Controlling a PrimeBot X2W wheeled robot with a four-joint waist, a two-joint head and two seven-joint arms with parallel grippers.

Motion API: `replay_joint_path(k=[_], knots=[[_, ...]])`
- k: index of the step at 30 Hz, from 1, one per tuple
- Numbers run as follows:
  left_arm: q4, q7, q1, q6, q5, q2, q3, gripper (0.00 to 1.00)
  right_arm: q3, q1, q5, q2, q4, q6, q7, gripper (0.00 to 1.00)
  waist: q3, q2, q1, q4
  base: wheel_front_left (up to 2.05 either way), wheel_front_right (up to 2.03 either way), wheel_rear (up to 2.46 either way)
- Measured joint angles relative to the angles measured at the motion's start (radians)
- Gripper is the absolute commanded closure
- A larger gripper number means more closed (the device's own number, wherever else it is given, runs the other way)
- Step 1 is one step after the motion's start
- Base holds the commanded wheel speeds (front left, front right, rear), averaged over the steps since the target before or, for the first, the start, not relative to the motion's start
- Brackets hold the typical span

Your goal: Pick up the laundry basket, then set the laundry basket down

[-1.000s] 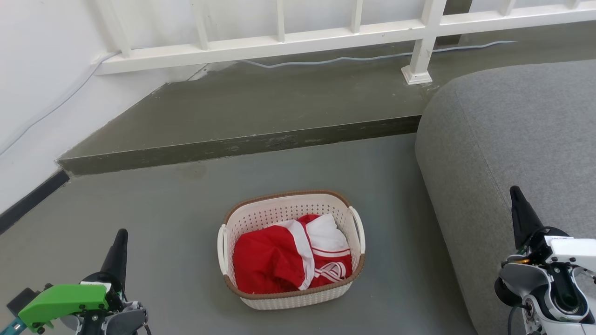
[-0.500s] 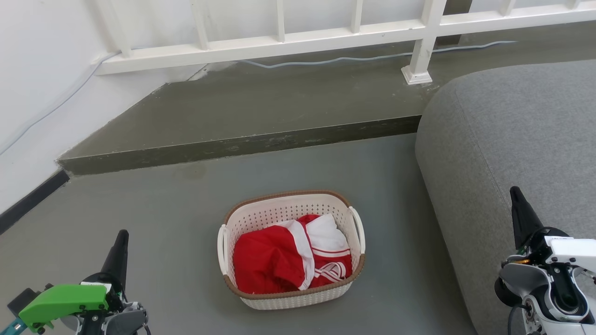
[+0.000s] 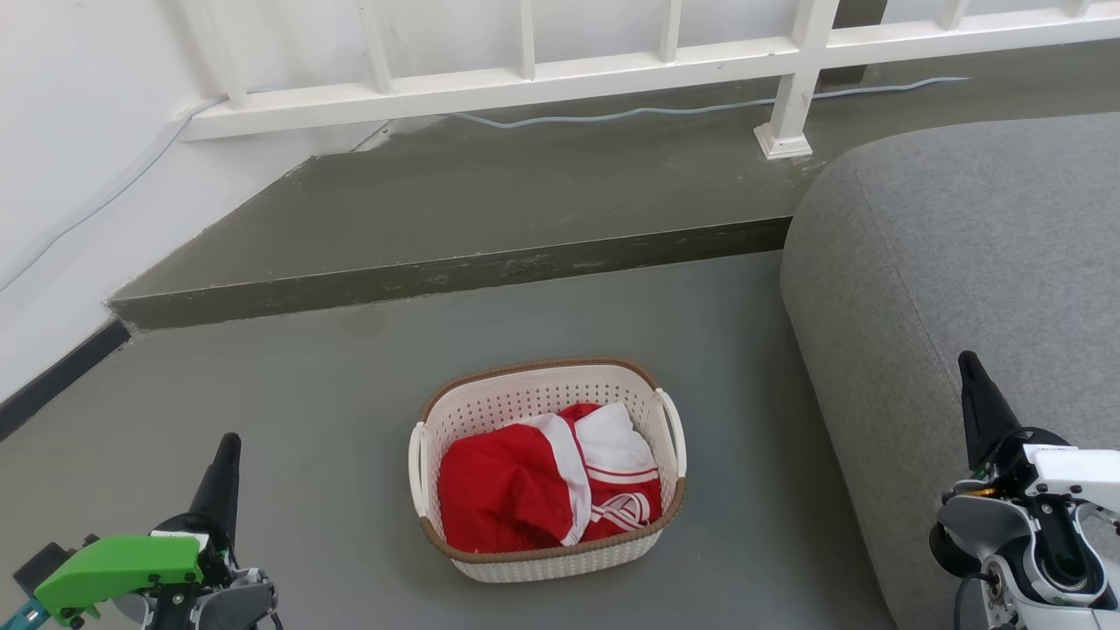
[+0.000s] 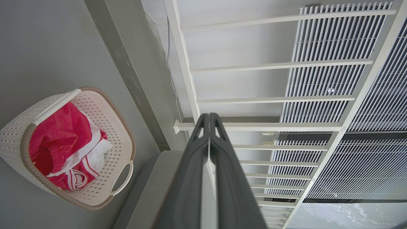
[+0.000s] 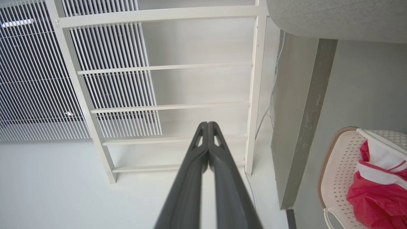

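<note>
Basket [image 3: 547, 468] sits on the floor [image 3: 306, 420] between my arms, red clothes [image 3: 525, 490] inside — handles face each side, so I'd judge a two-arm lift. Left gripper [image 3: 229, 442] and right gripper [image 3: 967, 360] both pressed together, holding nothing.

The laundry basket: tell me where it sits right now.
In the head view the laundry basket sits on the grey floor at lower centre, just left of the grey sofa, below the raised step.

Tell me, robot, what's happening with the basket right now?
Left gripper shut, right gripper shut, both empty. Basket on floor between them, red and white clothes inside. Gray couch close on right.
</note>
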Motion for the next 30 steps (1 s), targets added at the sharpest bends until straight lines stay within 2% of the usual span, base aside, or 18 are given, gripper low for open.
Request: replay_joint_path(k=[30], knots=[[0.004, 0.000, -0.002, 0.000, 0.000, 0.000, 0.003, 1.00, -0.002, 0.000, 0.000, 0.001, 0.002, 0.000, 0.005, 1.00, 0.000, 0.0000, 0.0000, 0.000, 0.00, 0.00, 0.00]])
